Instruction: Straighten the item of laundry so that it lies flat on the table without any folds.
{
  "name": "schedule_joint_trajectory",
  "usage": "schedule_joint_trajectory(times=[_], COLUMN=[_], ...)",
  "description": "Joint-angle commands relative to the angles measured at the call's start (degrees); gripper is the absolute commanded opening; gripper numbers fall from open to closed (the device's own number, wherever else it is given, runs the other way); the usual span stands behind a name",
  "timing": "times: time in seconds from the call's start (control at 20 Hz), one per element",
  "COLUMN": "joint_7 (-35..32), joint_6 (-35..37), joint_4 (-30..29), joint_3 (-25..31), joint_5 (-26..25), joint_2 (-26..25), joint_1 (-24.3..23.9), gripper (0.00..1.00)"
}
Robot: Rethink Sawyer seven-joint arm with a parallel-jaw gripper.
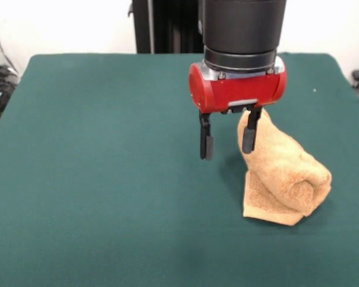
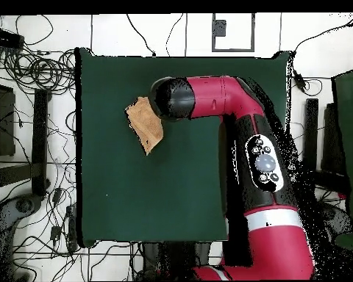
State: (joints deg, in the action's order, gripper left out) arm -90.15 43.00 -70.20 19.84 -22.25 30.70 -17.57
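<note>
The tan terry towel [image 1: 287, 173] lies bunched and folded on the green table [image 1: 107, 149], right of centre, with one corner standing up in a peak. My gripper [image 1: 227, 153] hangs well above the table with its jaws apart and nothing between them. The finger on the right in the front view is in front of the raised towel corner; whether it touches the corner I cannot tell. In the overhead view the towel [image 2: 146, 123] shows as a crumpled shape near the table's [image 2: 172, 191] upper left, partly under the arm's black wrist [image 2: 172, 99], which hides the gripper.
The red arm [image 2: 253, 147] reaches across the table's right side in the overhead view. Cables and equipment [image 2: 32, 110] lie on the floor round the table. The black pedestal [image 1: 167, 24] stands at the far edge in the front view.
</note>
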Motion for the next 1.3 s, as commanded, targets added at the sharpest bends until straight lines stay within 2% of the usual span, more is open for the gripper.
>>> schedule_joint_trajectory(times=[0.05, 0.2, 0.5, 0.65, 0.75, 0.85, 1.05, 1.3], joint_7=[8.2, 9.4, 8.5, 8.4, 8.9, 10.2, 9.5, 8.6], joint_6=[3.3, 0.4, 1.1, -3.9, -8.3, -9.1, -11.5, -16.5], joint_4=[-1.8, -3.8, -3.4, -6.5, -11.2, -13.8, -13.7, -15.4], joint_3=[5.4, 6.3, 6.3, 5.9, 7.2, 8.2, 9.1, 13.4], joint_5=[-0.3, -1.0, -1.8, -4.0, -4.8, -5.1, -6.4, -6.9], joint_2=[0.4, -0.2, -1.0, -0.6, 0.5, 0.3, -0.8, -1.4], joint_1=[-0.4, -1.9, -1.5, -2.1, -3.8, -5.0, -5.5, -8.7], gripper=[1.00, 1.00, 1.00, 1.00, 1.00, 1.00, 1.00, 1.00])
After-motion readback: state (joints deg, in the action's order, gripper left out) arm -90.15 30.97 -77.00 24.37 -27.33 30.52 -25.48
